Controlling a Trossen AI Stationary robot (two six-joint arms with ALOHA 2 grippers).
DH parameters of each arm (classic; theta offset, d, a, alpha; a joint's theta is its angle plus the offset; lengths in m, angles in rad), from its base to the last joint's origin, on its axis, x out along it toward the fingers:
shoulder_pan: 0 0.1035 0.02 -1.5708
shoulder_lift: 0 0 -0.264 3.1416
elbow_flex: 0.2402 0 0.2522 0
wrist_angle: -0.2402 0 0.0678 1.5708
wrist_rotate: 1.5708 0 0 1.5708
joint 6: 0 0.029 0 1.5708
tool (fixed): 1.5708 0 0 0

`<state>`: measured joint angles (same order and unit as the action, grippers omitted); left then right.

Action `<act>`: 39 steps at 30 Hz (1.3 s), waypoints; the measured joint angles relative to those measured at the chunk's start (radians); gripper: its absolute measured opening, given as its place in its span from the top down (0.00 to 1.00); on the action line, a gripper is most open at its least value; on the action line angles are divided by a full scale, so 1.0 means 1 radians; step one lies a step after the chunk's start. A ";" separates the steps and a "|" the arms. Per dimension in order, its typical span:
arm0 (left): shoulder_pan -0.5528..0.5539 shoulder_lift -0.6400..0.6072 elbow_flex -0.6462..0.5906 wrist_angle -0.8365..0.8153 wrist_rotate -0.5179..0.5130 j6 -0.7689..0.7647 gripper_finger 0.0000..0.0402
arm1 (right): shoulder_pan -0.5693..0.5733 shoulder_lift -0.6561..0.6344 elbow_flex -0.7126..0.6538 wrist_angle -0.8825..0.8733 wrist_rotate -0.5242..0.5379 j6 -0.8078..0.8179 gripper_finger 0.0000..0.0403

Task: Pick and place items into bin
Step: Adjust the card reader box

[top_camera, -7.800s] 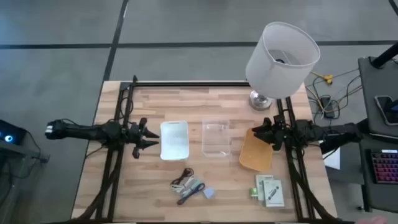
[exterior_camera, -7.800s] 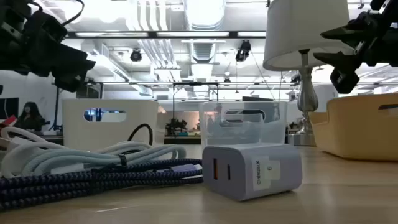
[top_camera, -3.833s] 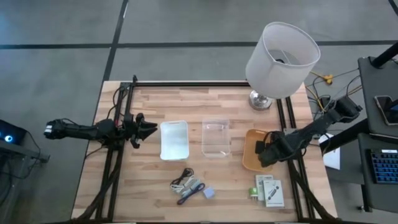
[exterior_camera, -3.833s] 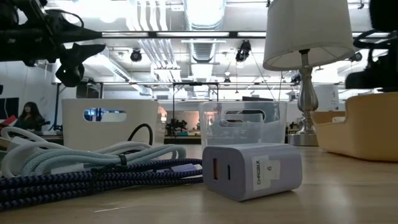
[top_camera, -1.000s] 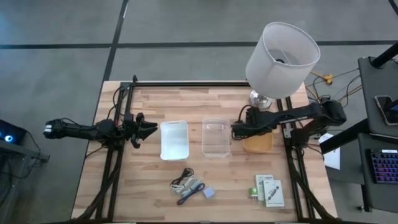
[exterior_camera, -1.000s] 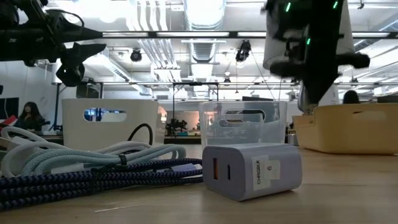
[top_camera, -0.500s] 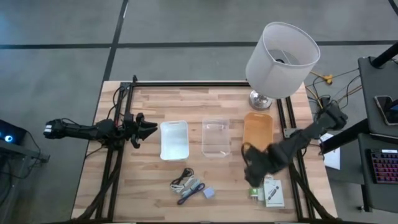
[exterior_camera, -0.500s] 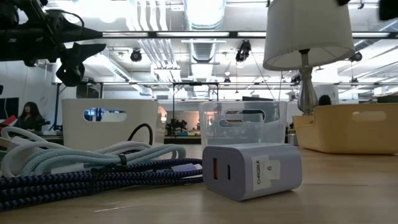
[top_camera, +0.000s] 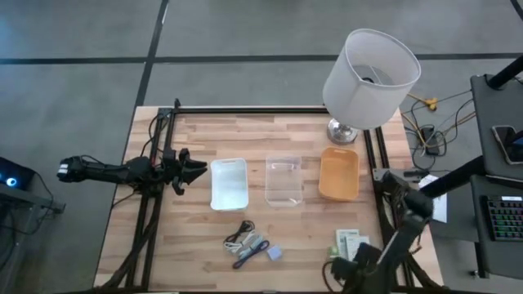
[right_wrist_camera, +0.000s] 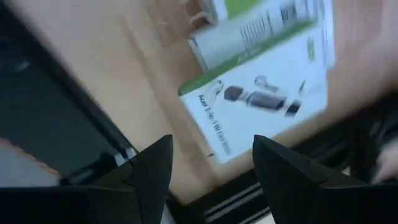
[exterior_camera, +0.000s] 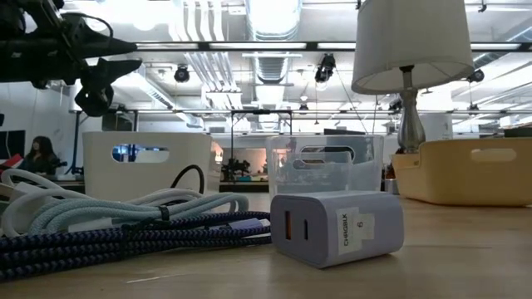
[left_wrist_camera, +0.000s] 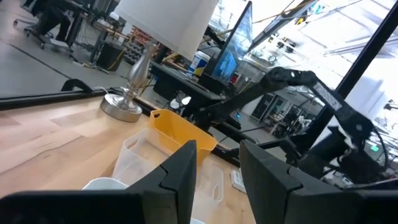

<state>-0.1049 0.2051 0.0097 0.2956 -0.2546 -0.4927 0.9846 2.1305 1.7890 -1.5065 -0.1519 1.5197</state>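
Starting at the 9 o'clock edge of the wooden surface point(top_camera: 196, 131): the left pincer point(top_camera: 196, 169) just hovers there, pointing toward the bins, its two fingers apart with nothing between them. You can see the gap clearly in its wrist view point(left_wrist_camera: 214, 171).

Next over, a row across the middle: a white bin point(top_camera: 229, 183), then a clear bin point(top_camera: 284, 181) right at the center, then a yellow-orange bin point(top_camera: 338, 174) toward 3 o'clock. From above I can't make out anything inside them.

Down around 6 o'clock sits the dark cable bundle point(top_camera: 245, 242), with the tiny lavender-blue block point(top_camera: 274, 254) just beside it on its 3 o'clock side. In the low view that block turns out to be a little charger point(exterior_camera: 337, 228) with the braided cables point(exterior_camera: 125, 228) piled next to it.

Toward 5 o'clock are the flat white packets point(top_camera: 350, 242) with green trim, lying on the surface. The right pincer point(top_camera: 350, 265) is right over them at the near edge, fingers apart and not gripping anything; its wrist view shows a packet point(right_wrist_camera: 255, 102) lying between and beyond the fingers.

At 1 o'clock stands the lamp point(top_camera: 369, 77).
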 joint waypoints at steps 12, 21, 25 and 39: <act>0.000 0.052 0.000 0.000 0.039 -0.001 0.74 | 0.005 0.272 0.276 -0.064 -0.054 0.030 0.48; 0.000 0.083 0.000 0.001 0.053 -0.096 0.74 | -0.024 0.272 0.296 -0.064 -0.052 0.100 0.48; 0.000 0.083 0.000 0.001 0.052 -0.155 0.74 | -0.072 0.189 0.264 -0.065 0.012 0.309 0.48; 0.000 0.080 0.010 0.060 0.050 -0.160 0.74 | -0.034 -0.274 -0.144 -0.032 0.095 0.804 0.48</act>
<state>-0.1051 0.2855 0.0200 0.3558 -0.2047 -0.6527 0.9502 1.8564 1.6451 -1.5390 -0.0572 2.3236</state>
